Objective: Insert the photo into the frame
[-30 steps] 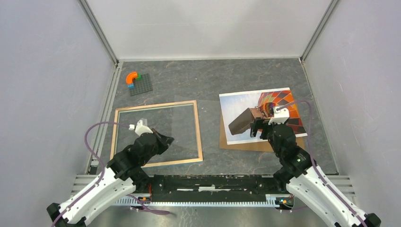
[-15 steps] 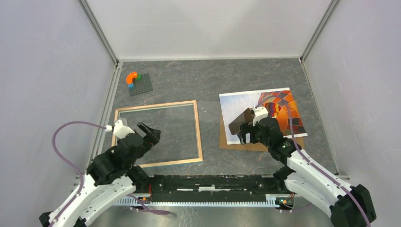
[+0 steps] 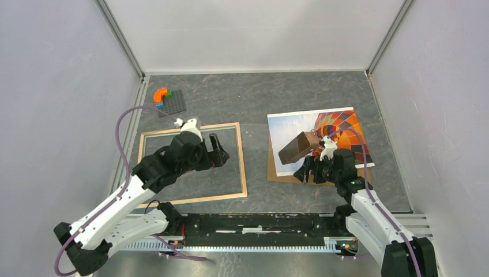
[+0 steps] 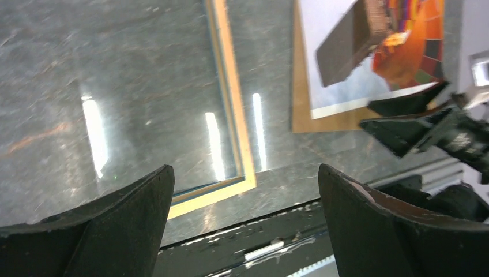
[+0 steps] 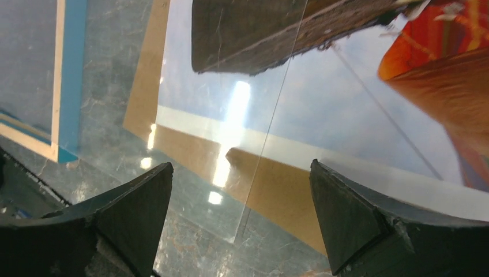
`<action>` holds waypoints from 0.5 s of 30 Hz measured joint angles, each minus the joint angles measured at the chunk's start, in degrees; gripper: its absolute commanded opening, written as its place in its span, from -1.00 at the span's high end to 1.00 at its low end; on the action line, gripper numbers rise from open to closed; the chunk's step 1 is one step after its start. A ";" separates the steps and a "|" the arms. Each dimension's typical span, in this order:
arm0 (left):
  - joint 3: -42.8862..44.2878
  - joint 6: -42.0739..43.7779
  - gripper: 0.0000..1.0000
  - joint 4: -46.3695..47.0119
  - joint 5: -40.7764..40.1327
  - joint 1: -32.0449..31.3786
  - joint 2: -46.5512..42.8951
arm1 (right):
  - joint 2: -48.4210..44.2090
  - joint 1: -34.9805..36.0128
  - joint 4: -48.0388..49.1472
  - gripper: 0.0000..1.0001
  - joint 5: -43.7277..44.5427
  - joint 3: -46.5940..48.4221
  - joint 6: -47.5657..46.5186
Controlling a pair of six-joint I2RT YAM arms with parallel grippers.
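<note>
The photo (image 3: 300, 130) of an orange balloon lies flat at the right on a brown backing board (image 3: 288, 176). The frame (image 3: 242, 167), light wood with a clear middle, lies flat at the left. My left gripper (image 3: 218, 151) hangs open above the frame's right half with nothing between its fingers; the left wrist view shows the wood strip (image 4: 230, 86) and the photo (image 4: 369, 57) beyond. My right gripper (image 3: 308, 172) is open low over the near edge of the photo (image 5: 323, 98) and board (image 5: 277, 190), holding nothing. A clear sheet's edge (image 5: 271, 121) runs across the photo.
An orange curved block (image 3: 161, 93) sits on a small dark grey studded plate (image 3: 173, 104) at the back left. The black rail (image 3: 259, 222) with the arm bases runs along the near edge. Grey walls close in on both sides.
The left gripper has opened and turned and risen higher over the frame. The right gripper has drawn back from over the photo to its near edge.
</note>
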 measured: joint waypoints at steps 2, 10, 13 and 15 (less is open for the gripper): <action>3.87 2.27 -1.00 0.63 2.89 0.00 3.45 | -1.33 -0.74 -0.11 -0.81 -2.10 -1.31 0.48; 19.06 8.98 -1.00 6.23 12.46 0.00 14.25 | -6.82 -1.05 -2.64 -0.77 -7.30 -3.65 2.25; 21.66 10.29 -1.00 8.09 15.72 0.00 17.79 | -9.31 -1.05 -5.95 -0.75 -6.78 -3.63 2.60; 22.43 10.86 -1.00 8.98 17.55 0.00 19.87 | -9.97 -1.05 -6.95 -0.74 -6.67 -3.65 2.86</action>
